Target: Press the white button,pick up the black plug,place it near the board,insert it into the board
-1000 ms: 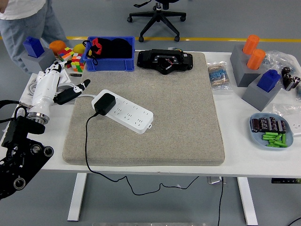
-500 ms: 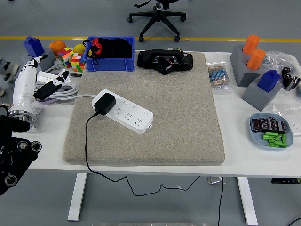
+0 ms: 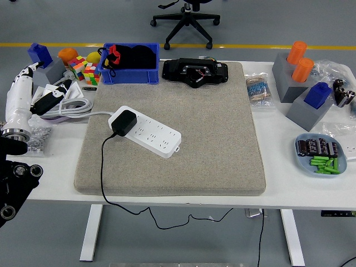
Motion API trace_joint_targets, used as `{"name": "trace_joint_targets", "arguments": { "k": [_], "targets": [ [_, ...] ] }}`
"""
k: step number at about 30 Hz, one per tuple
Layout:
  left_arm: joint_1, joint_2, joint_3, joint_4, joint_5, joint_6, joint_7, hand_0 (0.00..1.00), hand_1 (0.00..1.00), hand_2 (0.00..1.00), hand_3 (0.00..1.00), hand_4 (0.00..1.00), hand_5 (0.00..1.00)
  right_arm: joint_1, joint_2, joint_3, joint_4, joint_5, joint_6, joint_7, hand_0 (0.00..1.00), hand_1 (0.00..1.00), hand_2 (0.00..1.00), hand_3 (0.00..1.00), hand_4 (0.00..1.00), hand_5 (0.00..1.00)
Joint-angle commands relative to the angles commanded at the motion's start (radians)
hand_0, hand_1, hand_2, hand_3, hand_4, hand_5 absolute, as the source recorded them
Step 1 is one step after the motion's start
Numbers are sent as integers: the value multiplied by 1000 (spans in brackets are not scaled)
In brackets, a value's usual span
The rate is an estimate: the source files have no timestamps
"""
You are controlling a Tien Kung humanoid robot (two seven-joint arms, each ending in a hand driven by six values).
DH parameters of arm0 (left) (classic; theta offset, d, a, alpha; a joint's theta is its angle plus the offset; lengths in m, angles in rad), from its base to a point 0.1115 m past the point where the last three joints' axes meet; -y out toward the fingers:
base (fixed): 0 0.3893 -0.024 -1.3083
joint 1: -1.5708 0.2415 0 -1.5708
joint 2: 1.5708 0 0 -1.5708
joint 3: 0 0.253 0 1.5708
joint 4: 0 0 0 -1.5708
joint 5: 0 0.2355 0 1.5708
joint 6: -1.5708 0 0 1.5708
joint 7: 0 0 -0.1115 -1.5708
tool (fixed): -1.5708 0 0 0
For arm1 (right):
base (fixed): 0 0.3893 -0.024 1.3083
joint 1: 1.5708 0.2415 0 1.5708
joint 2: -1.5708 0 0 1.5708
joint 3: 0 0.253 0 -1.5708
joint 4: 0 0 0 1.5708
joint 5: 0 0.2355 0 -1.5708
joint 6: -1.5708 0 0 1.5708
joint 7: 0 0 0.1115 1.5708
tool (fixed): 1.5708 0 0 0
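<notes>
A white power strip (image 3: 146,131) lies at an angle on the grey mat (image 3: 211,139), left of centre. The black plug (image 3: 123,122) sits in the strip's left end, and its black cable (image 3: 102,167) runs down over the table's near edge. My left hand (image 3: 34,92), white with black fingertips, hovers at the far left edge of the table, well clear of the strip, fingers extended and holding nothing. My right arm is out of the picture.
A blue bin (image 3: 131,63) with dark items and a black device (image 3: 195,72) stand along the back. Colourful cubes (image 3: 84,69) and a coiled white cable (image 3: 69,107) lie near my left hand. Grey blocks with orange and blue pieces (image 3: 303,83) and a blue dish (image 3: 322,154) sit at right.
My left arm has drawn back to the left, away from the strip toward the table's left edge. The person at the top left has left the view. The plug and strip have not moved.
</notes>
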Motion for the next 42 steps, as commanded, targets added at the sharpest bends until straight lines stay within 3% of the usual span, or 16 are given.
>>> {"name": "trace_joint_targets", "arguments": {
  "k": [42],
  "targets": [
    [5,-7,-15,-20,-22,-5,-3,998,998,976,905,878,757,-3,6,32,1,-12,-1,0,613,574,573,582,648,392]
  ]
}}
